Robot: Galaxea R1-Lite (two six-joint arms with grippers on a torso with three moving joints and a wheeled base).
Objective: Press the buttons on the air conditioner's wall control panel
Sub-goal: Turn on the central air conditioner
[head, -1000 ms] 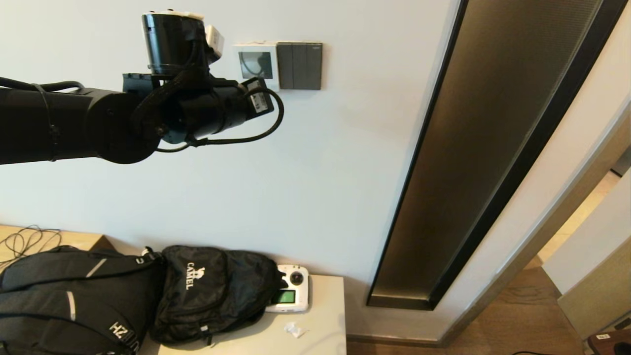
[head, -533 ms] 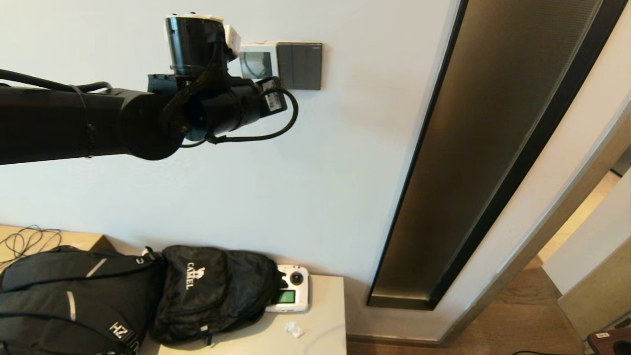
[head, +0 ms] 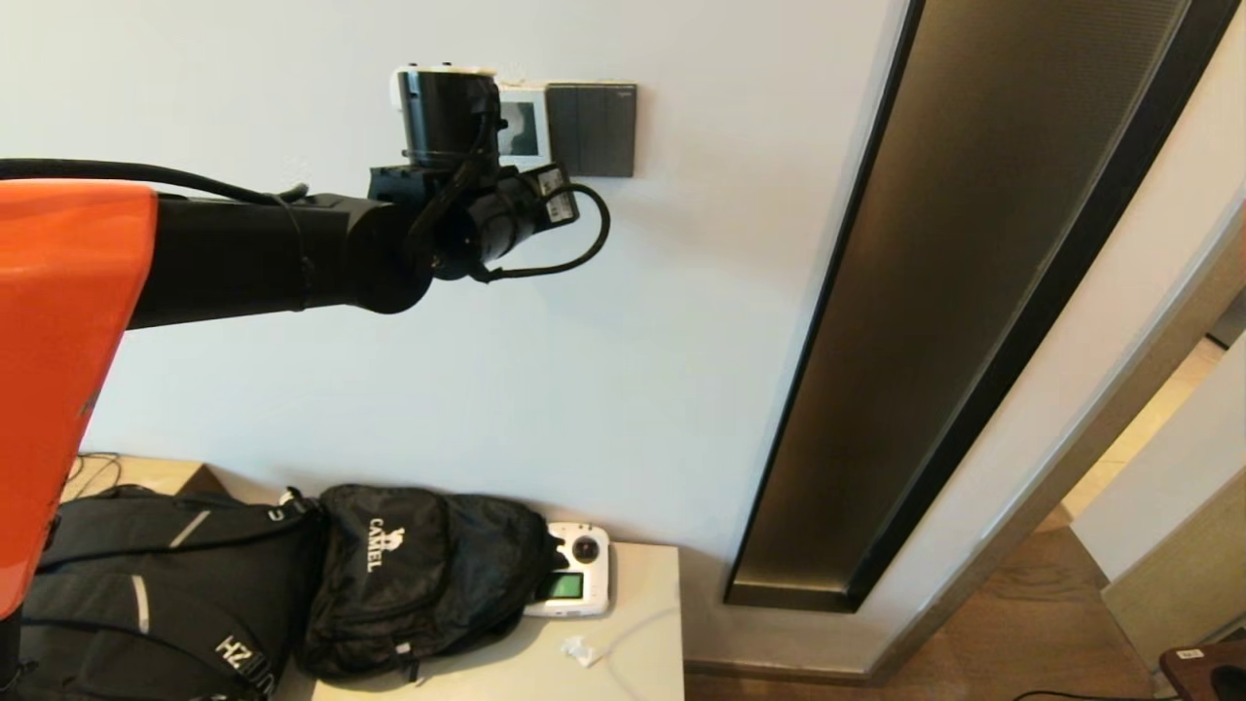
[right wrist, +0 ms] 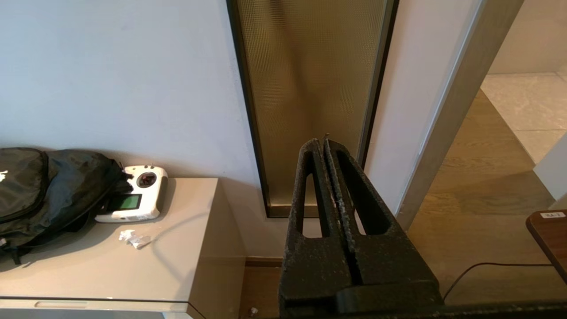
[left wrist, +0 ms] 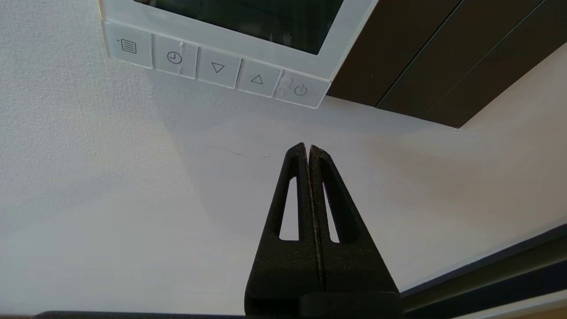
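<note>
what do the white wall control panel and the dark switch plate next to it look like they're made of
White wall control panel: probably glossy, slightly translucent plastic; its frosted edges catch light, and grey icons are printed on the row of buttons.
Dark grey switch plate: looks like matte plastic or brushed metal; flat, with thin vertical seams and little glare. Which of the two is unclear.

In the head view we lose the left half of the control panel behind the left arm's wrist, which also hides the left gripper. The left wrist view cuts the panel's screen at twelve o'clock; its tips perhaps touch the wall, we cannot tell.
</note>
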